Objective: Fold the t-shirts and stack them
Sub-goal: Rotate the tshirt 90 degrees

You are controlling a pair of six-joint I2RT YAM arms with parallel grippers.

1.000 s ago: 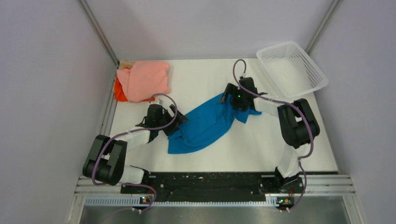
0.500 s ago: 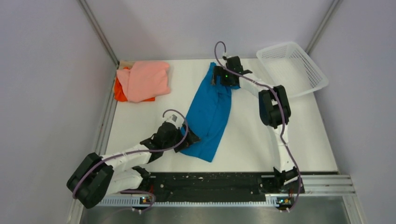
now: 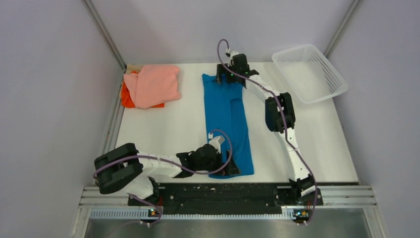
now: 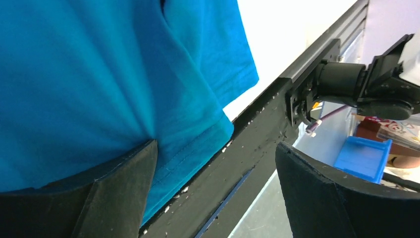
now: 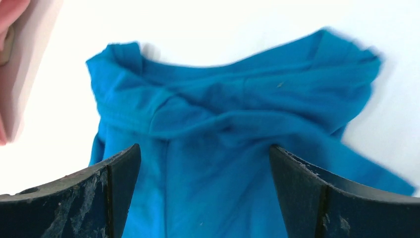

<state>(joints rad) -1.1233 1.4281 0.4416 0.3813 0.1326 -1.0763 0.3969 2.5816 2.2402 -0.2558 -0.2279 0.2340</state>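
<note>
Top external view: a bright blue t-shirt (image 3: 227, 121) lies spread in a long, narrow strip down the middle of the white surface (image 3: 168, 129), running from the far edge toward the near edge. Its near hem stops just short of the black rail (image 3: 218, 191) along the front.

The left fingers (image 3: 228, 167) sit low at the shirt's near end. In the left wrist view they are spread wide, with nothing clamped between them. One finger (image 4: 119, 193) touches a bunched fold of blue cloth.

The right fingers (image 3: 229, 78) are at the shirt's far end. In the right wrist view they are also spread wide and grip nothing, with the blurred blue cloth (image 5: 233, 124) lying below them.

At the far left corner, well apart from the blue shirt, a salmon-pink t-shirt (image 3: 152, 85) rests on top of an orange t-shirt (image 3: 127, 99). A white mesh basket (image 3: 308, 73) stands at the far right corner.
</note>
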